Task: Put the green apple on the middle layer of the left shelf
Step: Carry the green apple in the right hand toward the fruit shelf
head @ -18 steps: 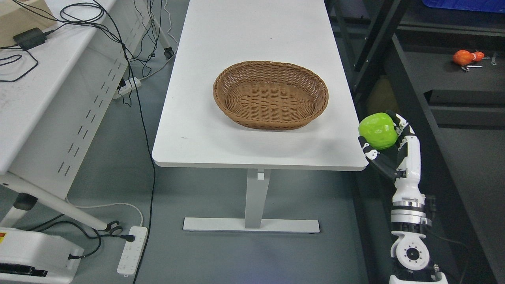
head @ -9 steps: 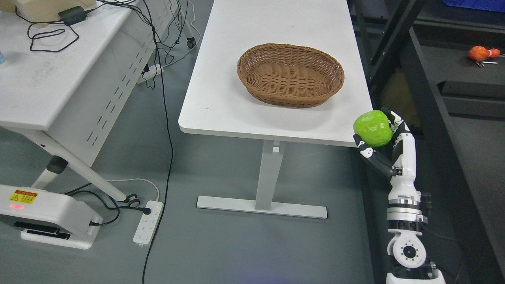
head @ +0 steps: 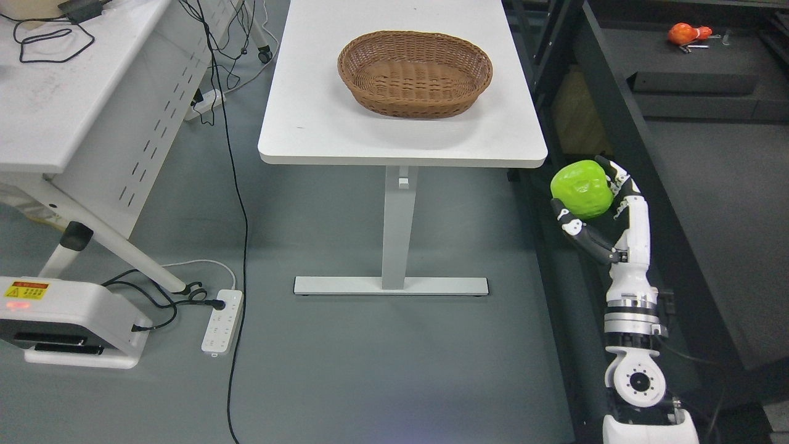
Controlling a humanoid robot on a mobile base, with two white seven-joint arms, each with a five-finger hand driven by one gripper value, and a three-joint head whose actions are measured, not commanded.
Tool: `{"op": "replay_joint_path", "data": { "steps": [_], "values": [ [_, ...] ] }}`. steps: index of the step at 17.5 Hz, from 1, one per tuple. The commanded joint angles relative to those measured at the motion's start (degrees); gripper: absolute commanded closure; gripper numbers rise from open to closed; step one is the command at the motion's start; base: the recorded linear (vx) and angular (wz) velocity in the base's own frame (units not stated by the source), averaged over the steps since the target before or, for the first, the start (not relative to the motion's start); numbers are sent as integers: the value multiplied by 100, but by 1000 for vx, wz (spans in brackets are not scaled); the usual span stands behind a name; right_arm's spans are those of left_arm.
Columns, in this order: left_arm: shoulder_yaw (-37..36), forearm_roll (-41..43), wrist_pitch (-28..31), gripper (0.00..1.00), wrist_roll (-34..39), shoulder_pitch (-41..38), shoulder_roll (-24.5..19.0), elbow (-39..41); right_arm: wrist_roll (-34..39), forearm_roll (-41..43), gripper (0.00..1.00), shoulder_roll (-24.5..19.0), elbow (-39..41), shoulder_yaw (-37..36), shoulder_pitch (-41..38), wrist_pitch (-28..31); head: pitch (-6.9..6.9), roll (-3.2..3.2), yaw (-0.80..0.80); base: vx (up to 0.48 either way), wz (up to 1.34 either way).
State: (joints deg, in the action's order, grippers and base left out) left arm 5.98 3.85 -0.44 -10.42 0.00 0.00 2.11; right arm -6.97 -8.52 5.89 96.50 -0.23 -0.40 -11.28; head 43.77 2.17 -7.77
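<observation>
The apple (head: 582,189) was bright green, the hand (head: 607,213) white with black joints, the basket (head: 415,74) brown woven wicker, the table (head: 320,129) white, the floor (head: 345,345) grey, and the shelf (head: 709,185) dark grey.

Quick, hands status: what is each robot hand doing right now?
Right robot hand: closed on the green apple, held off the table.
Left robot hand: not in view.

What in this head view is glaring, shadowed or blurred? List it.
Head view: sharp throughout; soft shadow beneath the brown woven wicker basket on the white rectangular table; dark shelving at right is underlit; the bright green apple in the right hand looks near-saturated.
</observation>
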Motion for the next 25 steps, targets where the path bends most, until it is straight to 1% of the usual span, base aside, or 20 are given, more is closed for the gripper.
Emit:
{"op": "replay_joint_path", "data": {
  "steps": [1, 9, 15, 17, 25],
  "values": [
    [0, 2, 0, 0, -4, 123, -100, 0, -24, -1, 100, 8, 9, -100, -109, 12, 0, 0, 0, -283, -9],
    [0, 2, 0, 0, -4, 123, -100, 0, -15, -1, 100, 8, 9, -57, -241, -14, 0, 0, 0, -249, -48],
    [0, 2, 0, 0, -4, 123, -100, 0, -15, -27, 100, -88, 9, 452, -355, -41, 0, 0, 0, -261, -155],
    [0, 2, 0, 0, -4, 123, -100, 0, -15, -27, 100, -167, 9, 497, -469, -41, 0, 0, 0, -225, -405],
    [0, -7, 0, 0, -4, 123, -100, 0, -42, -45, 100, -176, 18, 296, -575, 12, 0, 0, 0, -166, -797]
  ]
}}
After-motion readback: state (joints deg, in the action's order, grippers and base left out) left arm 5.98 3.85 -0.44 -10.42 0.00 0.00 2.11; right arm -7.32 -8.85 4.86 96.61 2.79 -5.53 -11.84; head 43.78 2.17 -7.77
